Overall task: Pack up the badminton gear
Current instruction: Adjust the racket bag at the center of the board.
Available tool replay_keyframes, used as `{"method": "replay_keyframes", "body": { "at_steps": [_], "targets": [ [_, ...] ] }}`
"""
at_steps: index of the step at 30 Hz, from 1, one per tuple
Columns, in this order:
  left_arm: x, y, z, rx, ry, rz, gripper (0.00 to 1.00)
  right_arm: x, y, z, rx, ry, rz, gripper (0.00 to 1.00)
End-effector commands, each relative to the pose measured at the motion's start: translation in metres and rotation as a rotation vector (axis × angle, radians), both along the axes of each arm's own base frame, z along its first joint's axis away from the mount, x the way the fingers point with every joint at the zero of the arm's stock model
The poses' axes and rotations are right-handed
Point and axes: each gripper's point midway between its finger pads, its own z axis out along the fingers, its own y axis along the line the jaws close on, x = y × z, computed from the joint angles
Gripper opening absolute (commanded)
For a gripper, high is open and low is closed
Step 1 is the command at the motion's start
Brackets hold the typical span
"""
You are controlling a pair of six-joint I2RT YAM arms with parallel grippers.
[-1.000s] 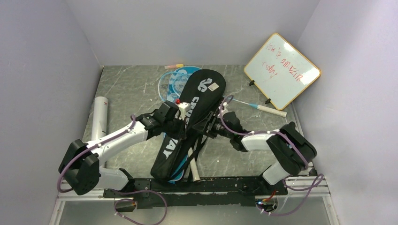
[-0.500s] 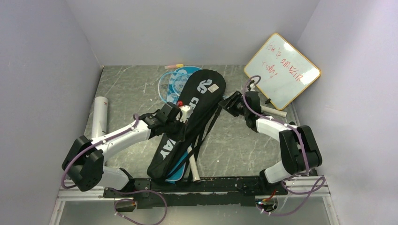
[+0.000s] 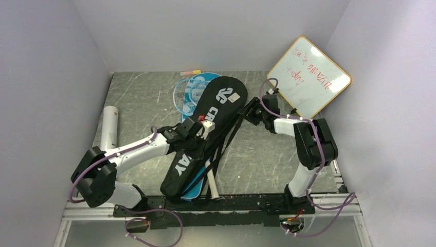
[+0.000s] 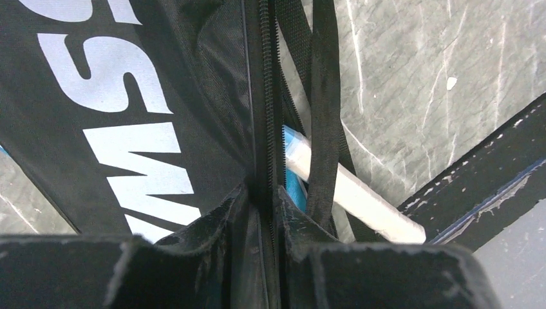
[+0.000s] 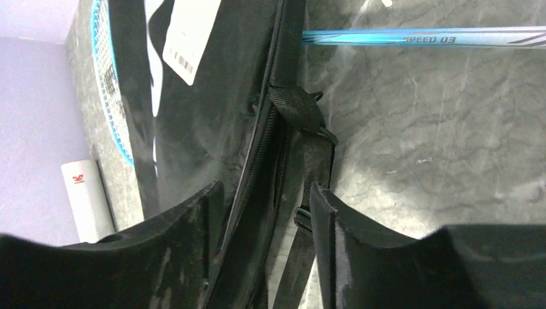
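Rackets [image 3: 187, 91] are partly hidden under the black bag [image 3: 216, 110], which is laid diagonally across the middle of the table [image 3: 139, 98]. A blue bag [image 3: 199, 186] is seen at its near and far ends. The black bag's zip edge is between the left gripper's slightly open fingers and straddled by the right gripper [image 5: 267, 193], whose fingers are spread. Bare stone is left towards the white tube [image 3: 109, 128].

We find bare table [image 3: 139, 98] left of the bag [image 3: 218, 110] and near right; tube [image 3: 109, 128] hugs the left wall, whiteboard [image 3: 309, 77] blocks far right.
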Motion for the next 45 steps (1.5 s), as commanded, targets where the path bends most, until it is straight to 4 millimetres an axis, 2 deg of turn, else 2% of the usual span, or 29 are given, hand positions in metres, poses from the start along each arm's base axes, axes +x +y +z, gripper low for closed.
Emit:
{"method": "replay_keyframes", "body": {
  "at_steps": [1, 3, 6, 14, 16, 21, 25, 27, 32, 35, 39, 45],
  "targets": [
    [0.008, -0.006, 0.008, 0.024, -0.058, -0.026, 0.27, 0.013, 0.014, -0.001, 0.034, -0.039, 0.066, 0.60],
    [0.008, -0.007, 0.004, 0.025, -0.057, -0.029, 0.28, 0.012, 0.020, -0.008, 0.059, -0.024, 0.086, 0.65],
    [0.007, -0.008, -0.005, 0.026, -0.045, -0.029, 0.29, 0.009, 0.028, -0.014, 0.108, -0.022, 0.106, 0.66],
    [0.004, -0.006, -0.024, 0.065, -0.002, -0.029, 0.28, 0.015, 0.044, -0.022, 0.154, -0.002, 0.137, 0.59],
    [0.002, -0.004, -0.031, 0.083, 0.013, -0.029, 0.28, 0.016, 0.045, -0.025, 0.164, 0.003, 0.138, 0.53],
    [0.002, -0.003, -0.033, 0.110, 0.017, -0.029, 0.28, 0.013, 0.049, -0.020, 0.195, 0.003, 0.153, 0.22],
    [0.007, -0.007, -0.016, 0.090, -0.031, -0.034, 0.30, 0.008, 0.051, -0.005, 0.206, -0.014, 0.176, 0.00],
    [0.010, -0.013, 0.003, 0.053, -0.090, -0.047, 0.35, 0.003, 0.055, 0.007, 0.212, -0.027, 0.216, 0.00],
    [0.015, -0.022, 0.058, -0.043, -0.267, -0.057, 0.60, -0.013, 0.053, 0.036, 0.200, -0.039, 0.245, 0.00],
    [0.024, -0.019, 0.079, -0.040, -0.352, -0.023, 0.66, -0.021, 0.052, 0.055, 0.190, -0.050, 0.256, 0.00],
    [0.030, -0.022, 0.088, -0.015, -0.399, -0.009, 0.77, -0.030, 0.053, 0.074, 0.170, -0.034, 0.239, 0.00],
    [0.029, -0.037, 0.084, 0.039, -0.417, -0.001, 0.84, -0.039, 0.051, 0.100, 0.161, -0.051, 0.198, 0.00]
  ]
}}
